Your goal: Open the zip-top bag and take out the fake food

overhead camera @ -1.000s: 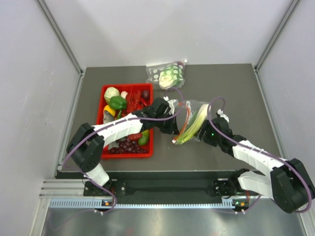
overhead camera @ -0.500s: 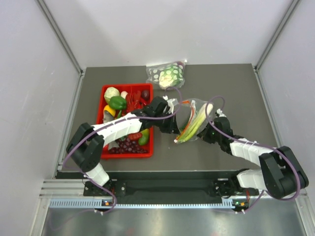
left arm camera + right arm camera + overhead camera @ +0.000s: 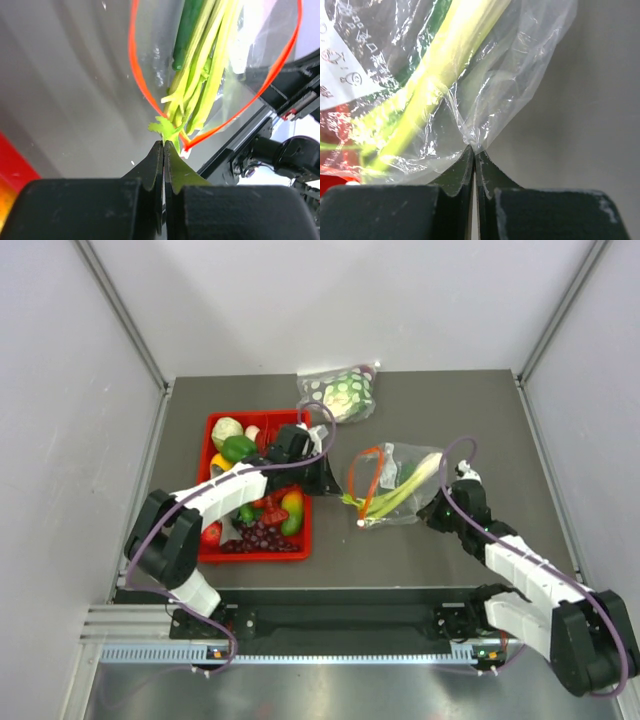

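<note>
The zip-top bag lies on the dark table to the right of the tray, its orange-red zip strip gaping in a wide loop. Inside is the fake food: a pale green celery-like stalk and a slim green piece. The stalk's leafy end pokes out of the mouth. My left gripper is shut, its tips pinching that leafy end. At the bag's far corner my right gripper is shut on a fold of clear plastic. Fish drawings show on the bag's label.
A red tray with peppers, grapes and other toy food sits left of the bag, under my left arm. A dotted clear bag holding a pale round head lies at the back. Grey walls bound the table.
My right gripper has shut on the bag's corner. My left gripper pulled back left toward the tray, still shut, and the zip mouth has spread into a wide loop.
</note>
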Robot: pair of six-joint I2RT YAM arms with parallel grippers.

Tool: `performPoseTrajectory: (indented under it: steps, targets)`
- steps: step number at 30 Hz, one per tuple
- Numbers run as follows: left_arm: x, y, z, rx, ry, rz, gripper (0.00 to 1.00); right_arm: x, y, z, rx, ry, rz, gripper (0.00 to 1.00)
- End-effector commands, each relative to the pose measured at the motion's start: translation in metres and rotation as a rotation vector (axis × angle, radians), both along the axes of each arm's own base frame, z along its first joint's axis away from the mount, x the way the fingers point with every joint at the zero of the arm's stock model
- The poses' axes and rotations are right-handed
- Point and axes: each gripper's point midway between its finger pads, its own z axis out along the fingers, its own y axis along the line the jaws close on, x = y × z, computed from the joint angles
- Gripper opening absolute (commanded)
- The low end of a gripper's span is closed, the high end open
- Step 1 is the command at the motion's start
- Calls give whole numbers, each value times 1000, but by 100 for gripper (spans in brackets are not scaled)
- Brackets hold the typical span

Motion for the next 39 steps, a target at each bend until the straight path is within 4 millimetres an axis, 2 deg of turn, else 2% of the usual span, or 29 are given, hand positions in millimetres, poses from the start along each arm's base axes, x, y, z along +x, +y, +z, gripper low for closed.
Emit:
performPoseTrajectory:
  steps: [1, 8, 13, 15, 19, 24, 30, 34, 39]
  targets:
    - [12, -4, 31, -88, -88, -5, 0, 0, -16, 14, -68, -14, -21, 0]
    - [31, -5, 50, -126, -120, 13, 0, -5, -26, 11, -99, 14, -36, 0]
    - [49, -11, 84, -187, -172, 16, 0, -6, -28, 10, -118, 32, -28, 0]
    - [52, -16, 97, -208, -189, 4, 0, -5, -29, 10, -119, 34, -30, 0]
    - [50, -17, 102, -215, -181, -13, 0, -4, -29, 11, -113, 33, -35, 0]
    - [31, -15, 101, -221, -152, -62, 0, -4, -36, 11, -129, 37, -70, 0]
    - [-4, -4, 103, -199, -126, -186, 0, 2, -43, 18, -123, 35, -111, 0]
    - [-28, 6, 113, -202, -151, -251, 0, 5, -47, 16, -119, 53, -133, 0]
    - [-56, 15, 113, -205, -124, -317, 0, 8, -52, 12, -116, 69, -161, 0]
